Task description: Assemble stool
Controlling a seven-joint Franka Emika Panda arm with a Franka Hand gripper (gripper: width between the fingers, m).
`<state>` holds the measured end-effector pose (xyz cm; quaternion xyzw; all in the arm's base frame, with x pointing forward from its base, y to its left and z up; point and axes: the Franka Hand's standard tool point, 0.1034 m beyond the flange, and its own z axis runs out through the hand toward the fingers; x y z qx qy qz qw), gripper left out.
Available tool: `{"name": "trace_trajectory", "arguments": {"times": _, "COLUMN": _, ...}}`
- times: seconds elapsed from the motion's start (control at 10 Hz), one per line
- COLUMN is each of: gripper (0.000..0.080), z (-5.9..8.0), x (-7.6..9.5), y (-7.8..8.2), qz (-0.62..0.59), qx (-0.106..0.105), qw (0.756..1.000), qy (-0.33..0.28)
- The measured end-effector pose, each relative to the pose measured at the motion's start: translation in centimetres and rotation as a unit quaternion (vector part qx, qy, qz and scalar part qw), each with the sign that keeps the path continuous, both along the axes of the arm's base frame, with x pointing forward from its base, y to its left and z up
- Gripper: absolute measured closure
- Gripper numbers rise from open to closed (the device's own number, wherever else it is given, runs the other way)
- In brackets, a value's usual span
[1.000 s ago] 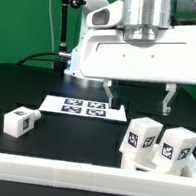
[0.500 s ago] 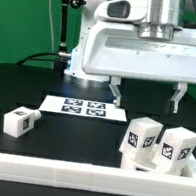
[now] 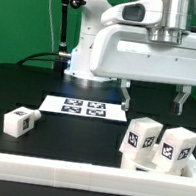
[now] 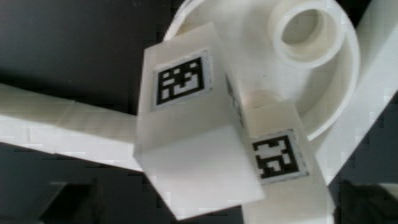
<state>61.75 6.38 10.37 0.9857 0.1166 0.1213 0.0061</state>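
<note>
- Above the black table (image 3: pixel 17 85), toward the exterior view's right, hangs the one gripper (image 3: pixel 154 108), the biggest thing in sight. Its two fingers (image 3: pixel 127 94) are spread wide, with nothing between them.
- Along the near edge runs one white rail (image 3: pixel 65 172), at 6 o'clock from everything else.
- One seat (image 4: pixel 294 40), a round ring, shows plainly only in the wrist view, with two legs crossing in front of it. Whether they rest on it I cannot tell. The white mass under the right-hand pair in the exterior view is probably this seat.
- One marker board (image 3: pixel 82 107) lies flat at about 9 o'clock from the gripper, well apart from the right-hand pair.
- Three legs (image 3: pixel 141 136) show in the exterior view:
  - Two stand just beside each other at roughly 6 o'clock from the gripper, one toward 7 and the other toward 5.
  - A third sits alone between 8 and 9 o'clock.
  - Another white piece, not a leg, is cut off by the exterior view's left edge.
- The coming move, I judge, turns on that pair, so the gripper should come down toward 6 o'clock.
- In the wrist view the nearer leg's long axis runs aslant, so the wrist likely needs turning before it closes.
</note>
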Motion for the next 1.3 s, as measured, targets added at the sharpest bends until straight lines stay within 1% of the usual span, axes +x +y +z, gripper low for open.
{"name": "trace_trajectory", "arguments": {"times": 0.1, "gripper": 0.0151, "z": 0.0, "x": 0.0, "y": 0.0, "qz": -0.001, "qx": -0.001, "qw": 1.000, "qy": 0.002}}
{"name": "trace_trajectory", "arguments": {"times": 0.3, "gripper": 0.0151, "z": -0.5, "x": -1.3, "y": 1.0, "qz": -0.003, "qx": 0.003, "qw": 0.996, "qy": 0.091}}
{"name": "trace_trajectory", "arguments": {"times": 0.4, "gripper": 0.0151, "z": -0.5, "x": -1.2, "y": 1.5, "qz": 0.002, "qx": 0.002, "qw": 0.993, "qy": 0.115}}
{"name": "trace_trajectory", "arguments": {"times": 0.6, "gripper": 0.0151, "z": -0.7, "x": -0.9, "y": 1.4, "qz": 0.009, "qx": 0.003, "qw": 0.991, "qy": 0.136}}
{"name": "trace_trajectory", "arguments": {"times": 0.8, "gripper": 0.0151, "z": -0.7, "x": -0.8, "y": 1.3, "qz": 0.003, "qx": 0.001, "qw": 0.990, "qy": 0.138}}
{"name": "trace_trajectory", "arguments": {"times": 0.9, "gripper": 0.0151, "z": -0.6, "x": -0.7, "y": 1.0, "qz": 0.022, "qx": -0.001, "qw": 0.990, "qy": 0.137}}
{"name": "trace_trajectory", "arguments": {"times": 1.0, "gripper": 0.0151, "z": -0.5, "x": -0.5, "y": 0.2, "qz": 0.050, "qx": -0.003, "qw": 0.990, "qy": 0.135}}
{"name": "trace_trajectory", "arguments": {"times": 1.1, "gripper": 0.0151, "z": -0.6, "x": -0.5, "y": -0.2, "qz": 0.061, "qx": -0.004, "qw": 0.989, "qy": 0.134}}
{"name": "trace_trajectory", "arguments": {"times": 1.3, "gripper": 0.0151, "z": -1.0, "x": -0.4, "y": -1.0, "qz": 0.075, "qx": -0.009, "qw": 0.989, "qy": 0.127}}
